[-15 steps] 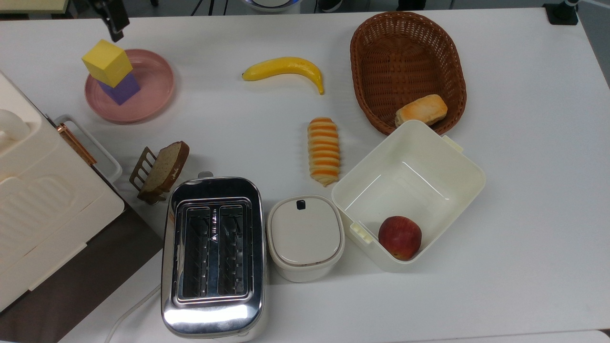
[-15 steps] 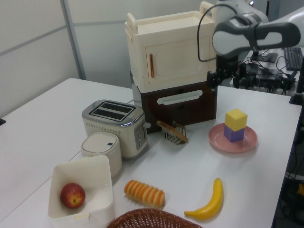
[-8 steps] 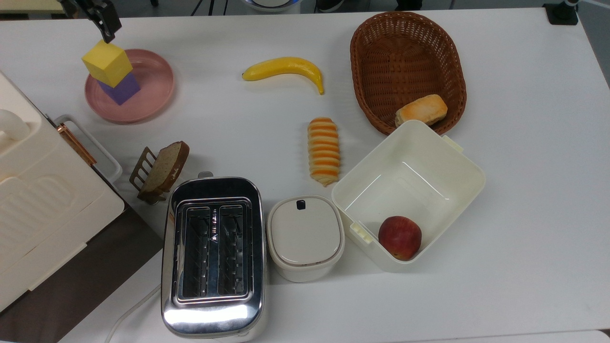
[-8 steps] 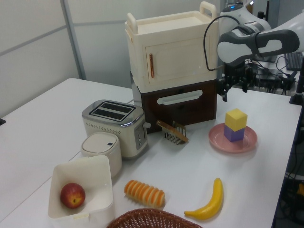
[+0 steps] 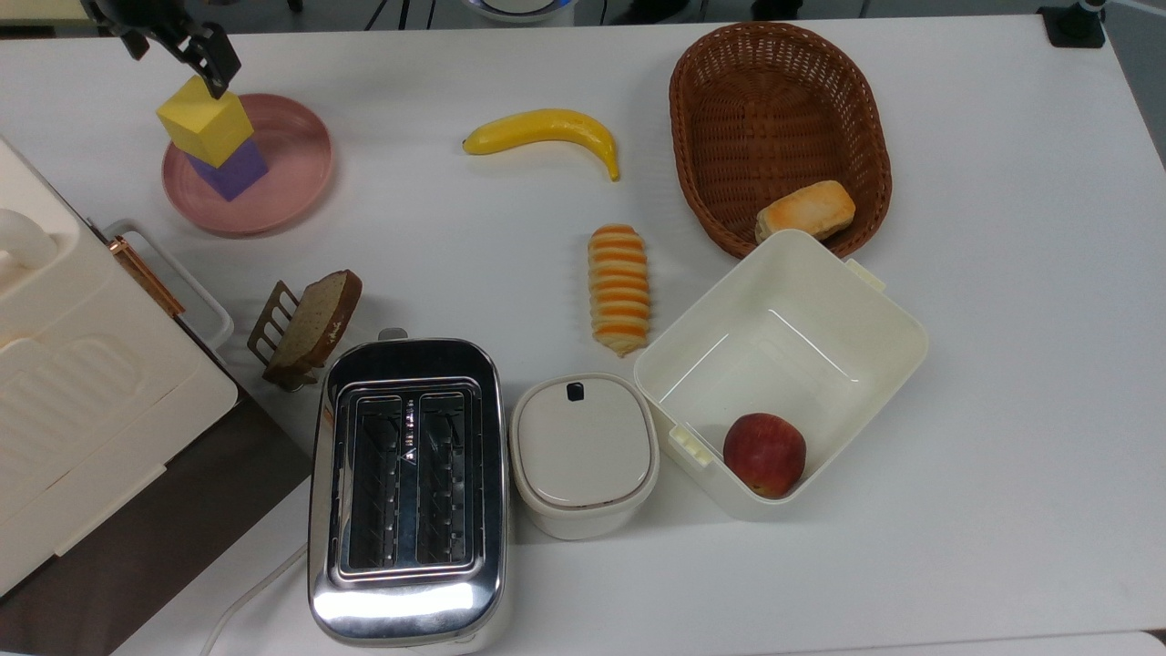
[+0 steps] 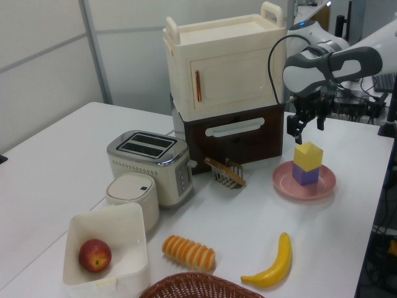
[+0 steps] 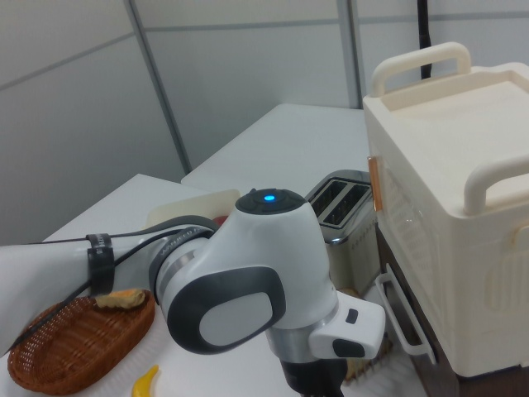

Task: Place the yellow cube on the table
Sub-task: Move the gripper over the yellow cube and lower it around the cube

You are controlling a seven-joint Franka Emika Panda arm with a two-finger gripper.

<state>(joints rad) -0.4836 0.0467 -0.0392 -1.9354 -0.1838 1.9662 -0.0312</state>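
Observation:
The yellow cube [image 5: 204,120] [image 6: 308,155] sits stacked on a purple cube [image 5: 235,171] [image 6: 305,175], on a pink round plate [image 5: 290,173] [image 6: 322,187] at the top view's upper left. My gripper [image 5: 178,53] [image 6: 307,126] hangs just above the yellow cube, open, its fingers spread wider than the block and not touching it. In the top view one fingertip [image 5: 219,71] overlaps the cube's far corner. The white table [image 5: 1002,364] [image 6: 56,161] carries everything. In the right view my arm's wrist housing [image 7: 248,289] fills the foreground.
A tall cream and brown cabinet [image 6: 223,87] [image 5: 82,401] stands close beside the plate. Also on the table: bread rack [image 5: 305,323], toaster [image 5: 405,492], lidded pot [image 5: 583,451], open box with an apple [image 5: 763,454], striped roll [image 5: 619,287], banana [image 5: 547,128], basket [image 5: 779,118].
My gripper has come down and moved over the yellow cube, from beside the cabinet to just above the block. The cubes and plate have not moved.

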